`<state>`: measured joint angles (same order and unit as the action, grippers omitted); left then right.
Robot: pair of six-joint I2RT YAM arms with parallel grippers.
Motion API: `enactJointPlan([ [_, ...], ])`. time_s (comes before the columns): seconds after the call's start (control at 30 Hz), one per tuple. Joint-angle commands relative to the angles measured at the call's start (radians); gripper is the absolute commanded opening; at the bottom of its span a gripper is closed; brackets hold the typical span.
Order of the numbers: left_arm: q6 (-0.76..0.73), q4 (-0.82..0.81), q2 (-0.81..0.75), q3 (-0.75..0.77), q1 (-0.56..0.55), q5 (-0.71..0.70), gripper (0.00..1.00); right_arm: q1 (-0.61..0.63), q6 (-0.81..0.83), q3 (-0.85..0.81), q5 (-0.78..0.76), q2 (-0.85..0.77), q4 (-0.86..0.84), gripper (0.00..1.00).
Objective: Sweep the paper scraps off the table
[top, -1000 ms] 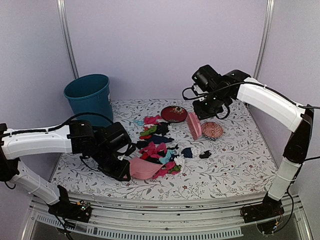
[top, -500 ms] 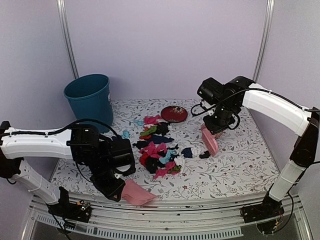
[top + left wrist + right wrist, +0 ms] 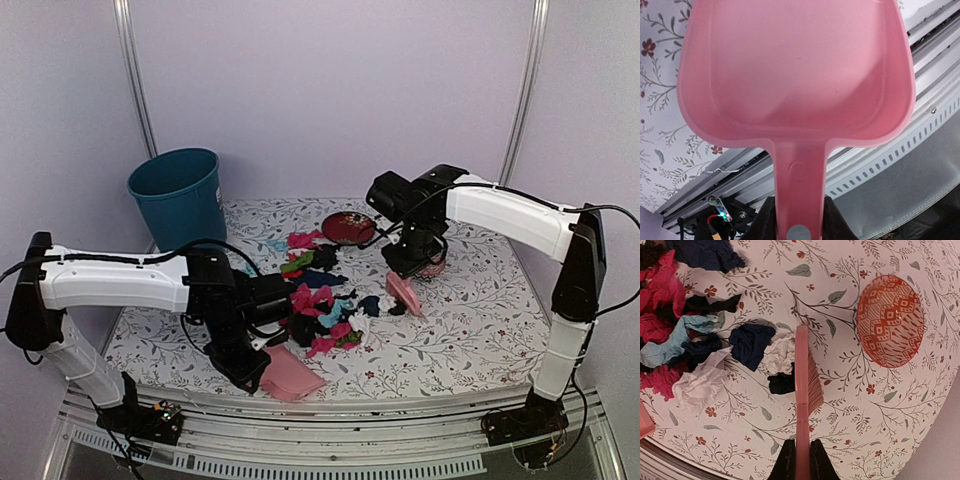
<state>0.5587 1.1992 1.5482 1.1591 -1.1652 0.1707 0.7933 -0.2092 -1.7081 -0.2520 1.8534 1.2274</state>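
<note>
A heap of paper scraps in black, pink, red, green and light blue lies in the middle of the table. My left gripper is shut on the handle of a pink dustpan, held empty at the table's near edge; it also shows in the left wrist view. My right gripper is shut on a pink brush, with its bristles against the right side of the heap. In the right wrist view the brush touches black and white scraps.
A teal bin stands at the back left. A dark-red plate lies behind the heap. A pink patterned dish lies right of the brush. The table's near edge and metal rail run just below the dustpan.
My right gripper has brought the brush left and down to the scraps. My left gripper has shifted the dustpan right along the near edge.
</note>
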Motion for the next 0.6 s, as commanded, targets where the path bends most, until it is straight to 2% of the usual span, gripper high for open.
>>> enactJointPlan([
  [0.0,-0.088,-0.091,0.065,0.047,0.042,-0.037,0.09,0.067,0.036,-0.083,0.156,0.059,-0.055,0.02],
  [0.23,-0.155,-0.204,0.175,0.091,0.103,-0.048,0.08,0.166,0.028,-0.175,0.341,0.133,-0.006,0.02],
  [0.43,-0.159,-0.264,0.22,0.127,0.104,-0.065,0.08,0.193,-0.005,-0.273,0.415,0.158,0.035,0.02],
  [0.57,-0.147,-0.321,0.195,0.083,0.09,-0.118,0.08,0.195,-0.041,-0.328,0.421,0.147,0.075,0.02],
])
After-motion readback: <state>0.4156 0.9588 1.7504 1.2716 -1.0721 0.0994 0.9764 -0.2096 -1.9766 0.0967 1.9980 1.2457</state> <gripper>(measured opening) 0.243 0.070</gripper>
